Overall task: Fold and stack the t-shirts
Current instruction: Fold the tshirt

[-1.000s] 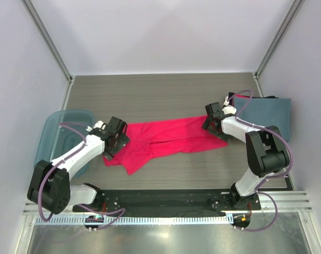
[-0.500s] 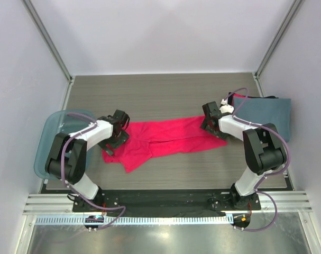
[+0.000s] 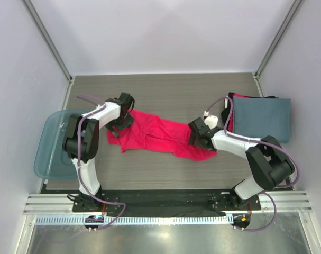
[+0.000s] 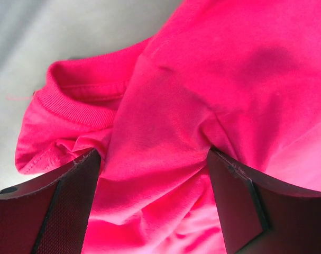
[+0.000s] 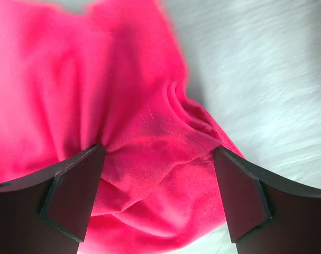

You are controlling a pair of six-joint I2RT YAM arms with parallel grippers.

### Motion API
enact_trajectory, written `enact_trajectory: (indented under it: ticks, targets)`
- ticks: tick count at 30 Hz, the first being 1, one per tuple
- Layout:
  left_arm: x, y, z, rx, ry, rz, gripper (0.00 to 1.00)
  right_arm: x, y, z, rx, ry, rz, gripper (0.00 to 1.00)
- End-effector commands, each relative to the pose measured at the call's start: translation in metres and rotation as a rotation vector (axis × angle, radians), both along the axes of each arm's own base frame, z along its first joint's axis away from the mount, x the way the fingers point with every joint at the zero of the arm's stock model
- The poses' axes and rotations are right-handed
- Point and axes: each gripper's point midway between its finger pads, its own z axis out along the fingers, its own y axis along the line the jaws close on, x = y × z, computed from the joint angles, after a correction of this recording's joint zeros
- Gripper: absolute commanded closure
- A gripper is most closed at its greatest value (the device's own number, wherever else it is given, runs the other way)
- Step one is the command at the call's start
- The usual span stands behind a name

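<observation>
The bright pink-red t-shirt (image 3: 155,135) lies crumpled in a slanted strip across the middle of the table. My left gripper (image 3: 122,117) is at its far-left end, by the collar. In the left wrist view (image 4: 152,169) the jaws stand wide apart with bunched pink cloth (image 4: 165,106) between them. My right gripper (image 3: 198,136) is at the shirt's near-right end. In the right wrist view (image 5: 157,169) its jaws also stand wide apart over a hemmed fold (image 5: 149,132). A folded slate blue-grey t-shirt (image 3: 262,119) lies at the right, with red and black edges (image 3: 231,106) under it.
A translucent blue plastic bin (image 3: 52,145) sits at the table's left edge, beside the left arm. White walls with metal posts enclose the table. The black base rail (image 3: 165,198) runs along the near edge.
The left gripper moved back and right, taking the shirt's left end with it. The right gripper moved left and nearer, and the shirt's right end came along. The shirt now lies slanted.
</observation>
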Motion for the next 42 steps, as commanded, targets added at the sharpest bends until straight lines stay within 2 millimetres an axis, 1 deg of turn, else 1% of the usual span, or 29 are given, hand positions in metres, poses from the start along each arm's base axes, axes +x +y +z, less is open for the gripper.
enact_trajectory:
  ticks: [1,2,3,4,5,6,7,8,9,10,12,13,14,15,16,18,19,22,23,24,26,28,29,32,35,37,39,40,42]
  targets:
    - [0.031,-0.011,-0.031,0.001,0.032,-0.023,0.18,-0.073,0.037,-0.029,0.077,0.187,0.073,0.1]
    - [0.054,-0.024,-0.019,-0.033,-0.007,-0.034,0.19,-0.082,0.044,-0.029,0.087,0.187,0.087,0.1]
    - [0.061,-0.029,-0.022,-0.043,0.001,-0.037,0.2,-0.091,0.055,-0.029,0.095,0.186,0.111,0.11]
    - [0.065,-0.034,-0.035,-0.051,0.025,-0.04,0.2,-0.096,0.067,-0.027,0.13,0.176,0.09,0.11]
    - [0.079,-0.043,-0.034,-0.068,0.0,-0.065,0.21,-0.11,0.086,-0.024,0.142,0.17,0.152,0.11]
    - [0.103,-0.053,-0.021,-0.083,-0.06,-0.074,0.22,-0.114,0.096,-0.021,0.16,0.16,0.16,0.11]
    - [0.116,-0.06,-0.03,-0.085,-0.075,-0.083,0.23,-0.118,0.108,-0.017,0.184,0.146,0.161,0.1]
    - [0.128,-0.068,-0.029,-0.083,-0.097,-0.137,0.24,-0.127,0.129,-0.008,0.209,0.128,0.223,0.1]
    - [0.157,-0.082,-0.005,-0.101,-0.183,-0.16,0.25,-0.129,0.139,-0.002,0.226,0.116,0.242,0.1]
    - [0.165,-0.088,-0.018,-0.101,-0.172,-0.189,0.25,-0.13,0.156,0.009,0.254,0.095,0.284,0.09]
    - [0.186,-0.1,-0.007,-0.1,-0.218,-0.254,0.25,-0.135,0.177,0.029,0.299,0.041,0.349,0.09]
    - [0.206,-0.109,0.013,-0.112,-0.289,-0.268,0.25,-0.131,0.178,0.036,0.296,0.005,0.352,0.08]
    - [0.214,-0.113,0.008,-0.113,-0.299,-0.283,0.25,-0.127,0.179,0.046,0.303,-0.028,0.361,0.07]
    - [0.22,-0.114,0.01,-0.111,-0.319,-0.302,0.25,-0.124,0.178,0.053,0.305,-0.056,0.366,0.07]
    - [0.232,-0.117,0.018,-0.116,-0.367,-0.302,0.25,-0.117,0.175,0.072,0.322,-0.119,0.363,0.07]
    - [0.243,-0.114,0.019,-0.116,-0.408,-0.306,0.24,-0.113,0.166,0.086,0.311,-0.172,0.382,0.07]
    - [0.253,-0.115,0.02,-0.132,-0.453,-0.308,0.24,-0.111,0.163,0.102,0.333,-0.215,0.389,0.07]
    - [0.268,-0.113,0.015,-0.187,-0.491,-0.301,0.24,-0.099,0.149,0.125,0.295,-0.306,0.423,0.11]
    - [0.275,-0.111,0.022,-0.205,-0.514,-0.302,0.24,-0.097,0.146,0.128,0.287,-0.313,0.434,0.14]
    - [0.276,-0.111,0.015,-0.216,-0.505,-0.305,0.25,-0.093,0.142,0.129,0.258,-0.316,0.459,0.16]
    - [0.28,-0.108,0.02,-0.232,-0.517,-0.301,0.25,-0.08,0.131,0.128,0.239,-0.308,0.437,0.23]
    - [0.284,-0.109,0.035,-0.234,-0.556,-0.314,0.24,-0.076,0.129,0.121,0.228,-0.27,0.475,0.29]
    - [0.286,-0.107,0.04,-0.217,-0.566,-0.331,0.24,-0.065,0.121,0.113,0.204,-0.246,0.45,0.37]
    - [0.291,-0.092,0.051,-0.177,-0.586,-0.316,0.23,-0.057,0.119,0.098,0.187,-0.195,0.469,0.51]
    - [0.295,-0.076,0.052,-0.181,-0.589,-0.293,0.23,-0.06,0.124,0.082,0.186,-0.149,0.496,0.63]
    - [0.298,-0.071,0.05,-0.188,-0.594,-0.29,0.23,-0.066,0.131,0.073,0.213,-0.114,0.526,0.68]
    - [0.303,-0.073,0.05,-0.2,-0.611,-0.305,0.23,-0.069,0.131,0.064,0.219,-0.099,0.533,0.71]
    - [0.308,-0.077,0.058,-0.214,-0.631,-0.32,0.23,-0.071,0.131,0.058,0.216,-0.086,0.535,0.71]
    - [0.308,-0.081,0.06,-0.234,-0.632,-0.325,0.2,-0.073,0.128,0.049,0.203,-0.07,0.539,0.73]
